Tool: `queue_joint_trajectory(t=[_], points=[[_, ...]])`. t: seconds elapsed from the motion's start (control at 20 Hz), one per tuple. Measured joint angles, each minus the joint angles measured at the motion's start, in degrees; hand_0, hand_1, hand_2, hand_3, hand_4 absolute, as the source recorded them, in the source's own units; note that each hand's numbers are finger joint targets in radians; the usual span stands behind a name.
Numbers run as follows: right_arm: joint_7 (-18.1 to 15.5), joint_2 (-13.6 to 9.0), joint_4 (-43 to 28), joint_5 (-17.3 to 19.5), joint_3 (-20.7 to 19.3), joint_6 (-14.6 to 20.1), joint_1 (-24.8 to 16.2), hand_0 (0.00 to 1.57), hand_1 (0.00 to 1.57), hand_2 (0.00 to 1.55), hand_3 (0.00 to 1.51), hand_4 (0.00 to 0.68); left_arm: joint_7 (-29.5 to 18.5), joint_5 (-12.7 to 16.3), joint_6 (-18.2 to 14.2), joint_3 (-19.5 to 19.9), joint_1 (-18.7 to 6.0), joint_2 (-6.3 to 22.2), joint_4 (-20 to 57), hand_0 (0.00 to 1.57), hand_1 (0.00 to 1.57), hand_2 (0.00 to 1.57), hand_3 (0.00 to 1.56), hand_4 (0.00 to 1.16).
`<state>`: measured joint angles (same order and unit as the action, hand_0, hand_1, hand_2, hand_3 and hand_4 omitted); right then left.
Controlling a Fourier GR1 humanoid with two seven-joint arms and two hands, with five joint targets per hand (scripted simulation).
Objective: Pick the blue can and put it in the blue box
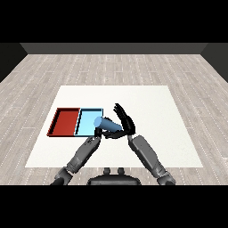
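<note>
The blue can (107, 124) lies tilted on its side at the right edge of the light blue tray (87, 120), one end over the tray and the other toward my right hand. My right hand (124, 121) is open at the can's right end, fingers above it and thumb below. My left hand (97, 134) sits just below the can near the tray's front right corner; its fingers are hidden behind the can and forearm.
The red tray (65, 121) lies directly left of the light blue tray, sharing a wall. The white table (151, 102) stretches to the right and behind the trays. A wooden floor surrounds the table.
</note>
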<state>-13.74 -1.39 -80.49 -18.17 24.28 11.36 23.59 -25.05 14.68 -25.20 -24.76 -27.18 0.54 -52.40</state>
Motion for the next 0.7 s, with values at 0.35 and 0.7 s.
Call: queue_joint_trajectory(t=[0.35,0.7], points=[[1.8,-3.3,-11.2,-0.2,-4.1,-1.3,-7.6,0.0,0.0,0.0,0.0,0.0,-0.3,-2.2,0.1,1.8,0.3,0.3,1.1,1.57,1.57,1.57,1.49,1.13],[0.2,-8.0,-18.6,-4.7,-12.5,-4.9,-14.7,0.0,0.0,0.0,0.0,0.0,2.6,-3.8,1.0,5.2,-0.7,3.7,1.9,1.57,1.57,1.57,1.5,1.13]])
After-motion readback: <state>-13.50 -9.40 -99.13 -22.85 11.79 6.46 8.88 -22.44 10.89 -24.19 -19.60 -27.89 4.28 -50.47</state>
